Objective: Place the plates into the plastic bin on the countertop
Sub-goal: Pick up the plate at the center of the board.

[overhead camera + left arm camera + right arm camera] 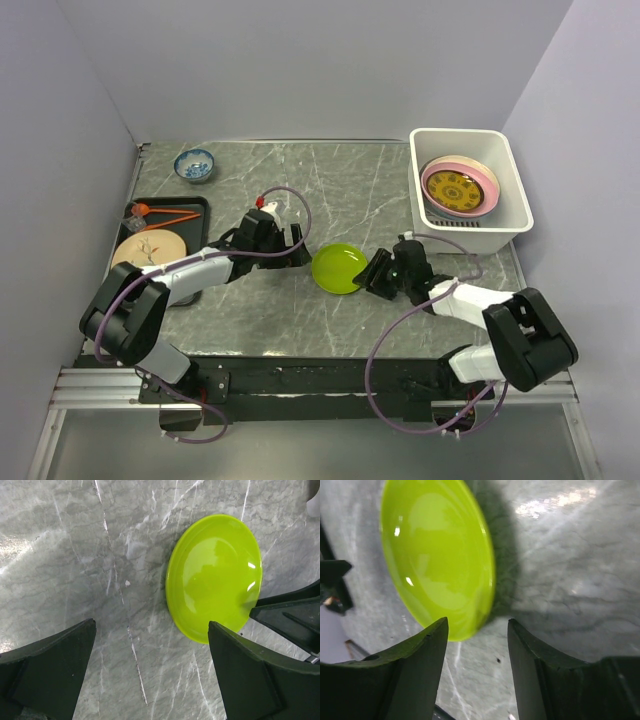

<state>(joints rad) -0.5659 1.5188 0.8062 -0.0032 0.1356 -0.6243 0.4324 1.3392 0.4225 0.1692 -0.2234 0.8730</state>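
A lime-green plate (340, 267) lies on the dark marble countertop (330, 180) between my two grippers. My left gripper (299, 245) stands wide open just left of it, and in the left wrist view the green plate (215, 575) lies ahead of the right finger (240, 675). My right gripper (376, 272) is at the plate's right edge. Its jaws (477, 630) are open, with the green plate's (437, 555) near rim just ahead of the gap and nothing gripped. The white plastic bin (455, 133) at the back right holds a pink plate (485, 177) with a small yellow-patterned plate (458, 189) on it.
A cream plate with a leaf sprig (148, 250) rests on the flat black tray (192, 205) at the left, beside orange utensils (165, 215). A small blue-and-white bowl (194, 164) stands at the back left. Walls close in on three sides.
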